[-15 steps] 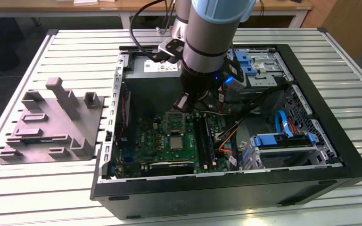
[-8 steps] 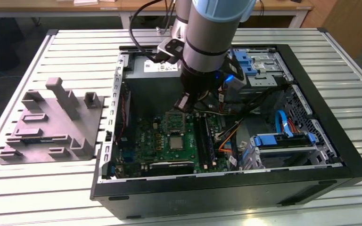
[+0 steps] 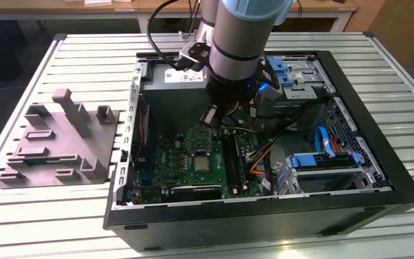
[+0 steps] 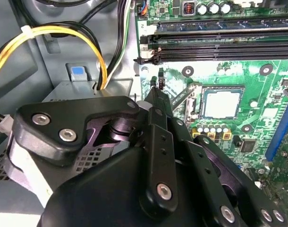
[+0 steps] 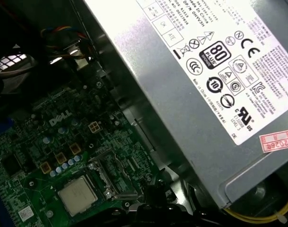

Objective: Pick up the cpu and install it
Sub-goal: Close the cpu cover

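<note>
Now | cpu (image 4: pixel 221 103) seated in socket, beyond fingers (image 4: pixel 159 94) | fingers together, empty

An open black computer case (image 3: pixel 379 178) lies on the slatted white metal worktop (image 3: pixel 77 216), right of frame centre in the exterior view. A grey plastic fixture block with upright pegs (image 3: pixel 60 143) lies on the worktop at the exterior view's left, just beside the case. Inside the case, the green circuit board (image 3: pixel 192 162) sits lower centre, with the small square silvery cpu (image 3: pixel 201 161) seated in its socket. The grey metal power-supply box (image 3: pixel 174 89) lies behind the board, toward the upper frame. The black tool (image 3: pixel 214 120) hangs over the board's upper edge, between box and cpu.
</note>
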